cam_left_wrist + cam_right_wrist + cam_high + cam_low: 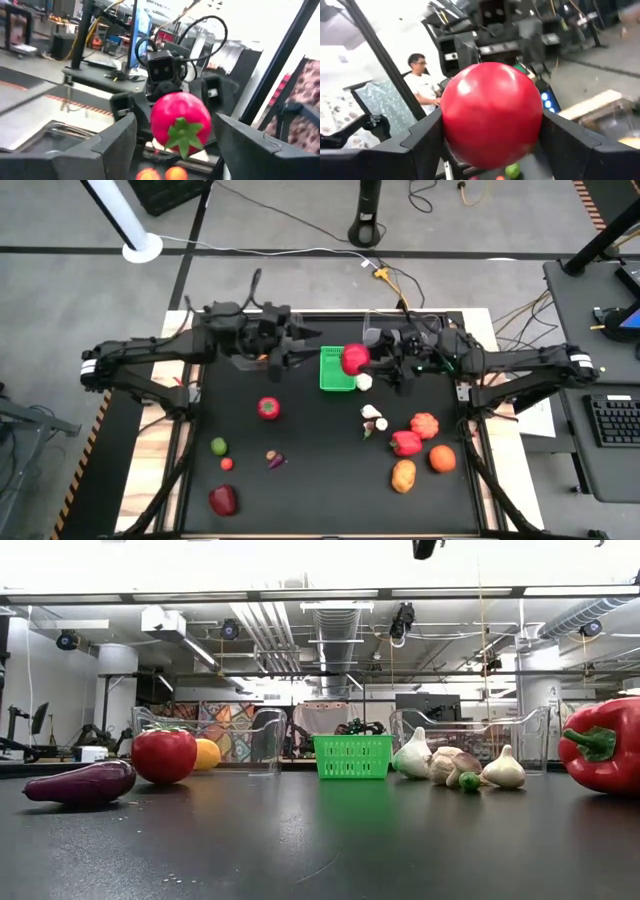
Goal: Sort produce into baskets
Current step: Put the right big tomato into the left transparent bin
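My right gripper (365, 362) is shut on a red toy tomato (354, 359) high over the right edge of the green basket (336, 370). The tomato fills the right wrist view (491, 114). My left gripper (283, 350) is open and empty, left of the basket, facing the tomato. The left wrist view shows the tomato (181, 120) beyond my open left fingers (116, 142), its green calyx toward them. Two clear bins (200, 735) (470, 735) stand at the far edge, one on either side of the basket (352, 756). My right gripper pinches the tomato by two opposite sides (451, 125) between its two fingers. The fingers come about level from the table's right. The tomato is lifted clear, above the basket's right rim, with its calyx end pointing toward the table's left.
Loose produce lies on the black table: a tomato (268, 408), a lime (218, 446), an eggplant (275, 460) and a red pepper (223, 500) at the left. Garlic (364, 382), a pumpkin (425, 425), a red pepper (406, 443) and orange pieces (442, 458) lie at the right.
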You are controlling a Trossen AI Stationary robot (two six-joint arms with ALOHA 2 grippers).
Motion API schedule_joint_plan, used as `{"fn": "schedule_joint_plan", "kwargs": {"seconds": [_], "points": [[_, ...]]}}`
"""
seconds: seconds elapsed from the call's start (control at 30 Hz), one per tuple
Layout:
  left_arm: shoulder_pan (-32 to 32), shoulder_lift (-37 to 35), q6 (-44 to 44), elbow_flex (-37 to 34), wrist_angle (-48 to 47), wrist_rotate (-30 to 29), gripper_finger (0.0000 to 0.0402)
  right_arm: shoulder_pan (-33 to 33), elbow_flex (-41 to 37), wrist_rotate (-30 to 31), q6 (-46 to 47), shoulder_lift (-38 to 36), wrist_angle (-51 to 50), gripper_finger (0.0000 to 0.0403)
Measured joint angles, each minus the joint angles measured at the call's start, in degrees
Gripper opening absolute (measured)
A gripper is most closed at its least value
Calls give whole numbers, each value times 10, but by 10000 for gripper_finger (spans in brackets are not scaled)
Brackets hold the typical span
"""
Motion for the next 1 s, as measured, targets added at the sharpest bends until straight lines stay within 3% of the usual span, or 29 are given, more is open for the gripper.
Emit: {"fn": "schedule_joint_plan", "kwargs": {"seconds": [0.27, 0.43, 1.0], "points": [[-9, 44, -31, 0, 61, -12, 316, 0, 8, -7, -20, 6, 2, 278], [-25, 61, 17, 0, 82, -11, 350, 0, 8, -7, -22, 3, 1, 279], [-34, 117, 2, 0, 142, 12, 356, 0, 8, -5, -17, 3, -4, 280]]}}
